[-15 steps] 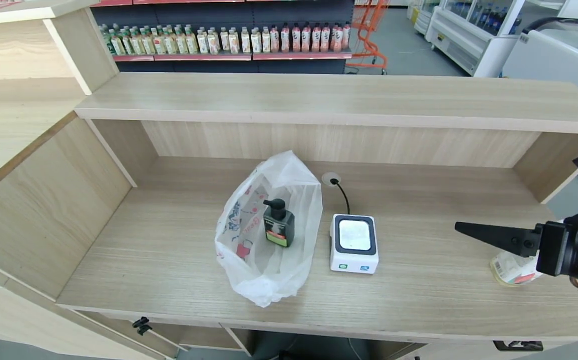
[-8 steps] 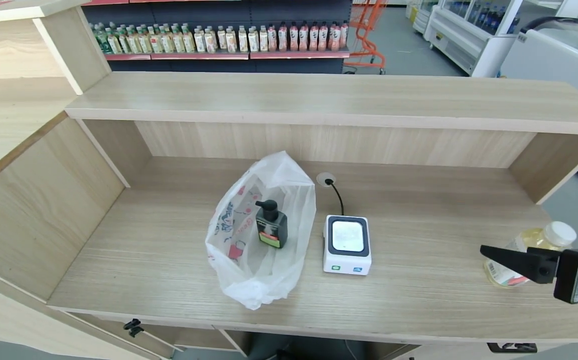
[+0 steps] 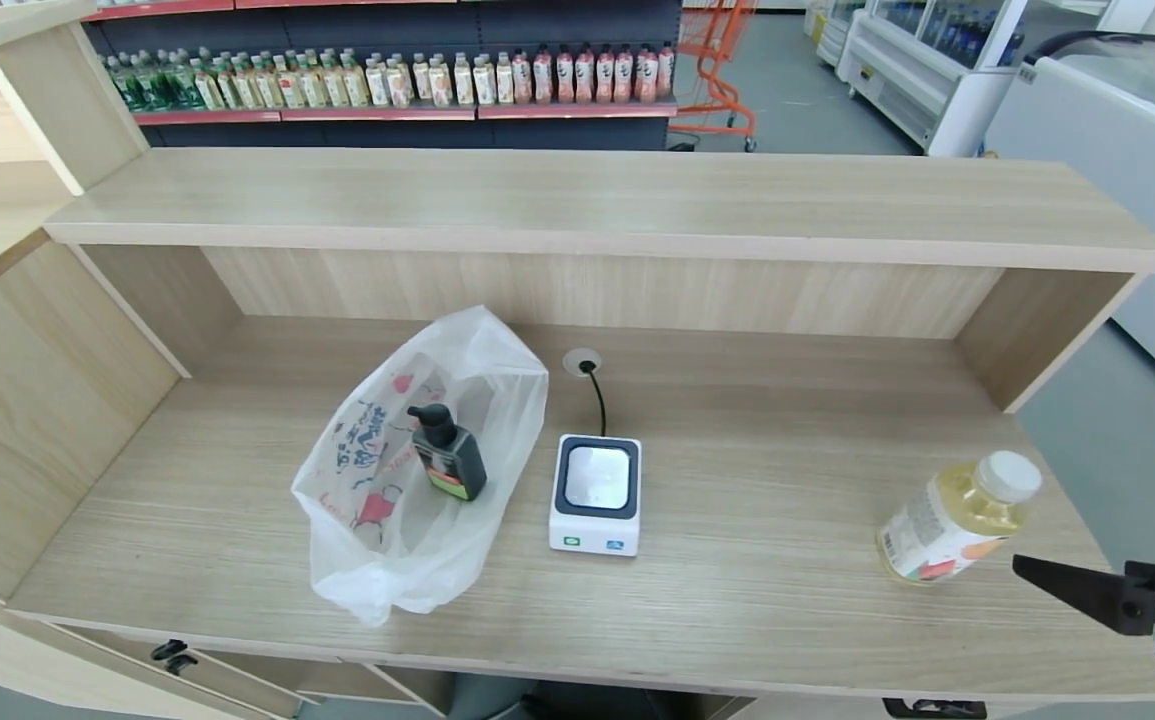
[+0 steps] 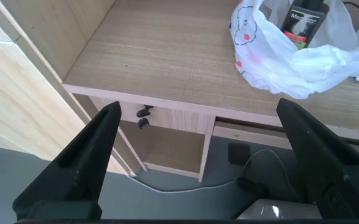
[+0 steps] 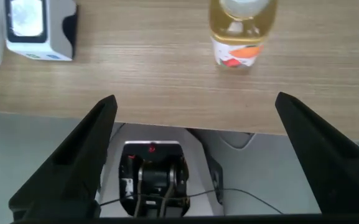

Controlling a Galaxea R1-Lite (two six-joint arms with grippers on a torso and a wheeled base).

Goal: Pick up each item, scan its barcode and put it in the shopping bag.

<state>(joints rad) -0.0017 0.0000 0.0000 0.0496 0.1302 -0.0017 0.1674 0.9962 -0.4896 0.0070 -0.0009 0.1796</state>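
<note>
standing upright near the right end of the wooden counter (image 3: 767, 600) is a clear bottle (image 3: 949, 519) of yellow liquid with a white cap, untouched, well apart from everything else. right gripper (image 5: 196, 99) hangs just off the counter's front edge, jaws spread wide, nothing in them, bottle straight ahead of the gap between them; one dark finger (image 3: 1072, 592) pokes in low beside the bottle, not touching. left gripper (image 4: 199, 104) also wide open and empty, out past the front edge at the left end, above the drawer fronts, bag ahead of it. white shopping bag (image 3: 377, 560) sits open left of centre on the counter, with a dark pump bottle (image 3: 449, 462) inside it, tilted a bit. white scanner (image 3: 595, 495) with a grey window sits just beside the bag on its right, between bag and yellow bottle, black cable (image 3: 597, 400) running back to a hole in the counter. shelves of drinks (image 3: 387, 80) in the room behind.
</note>
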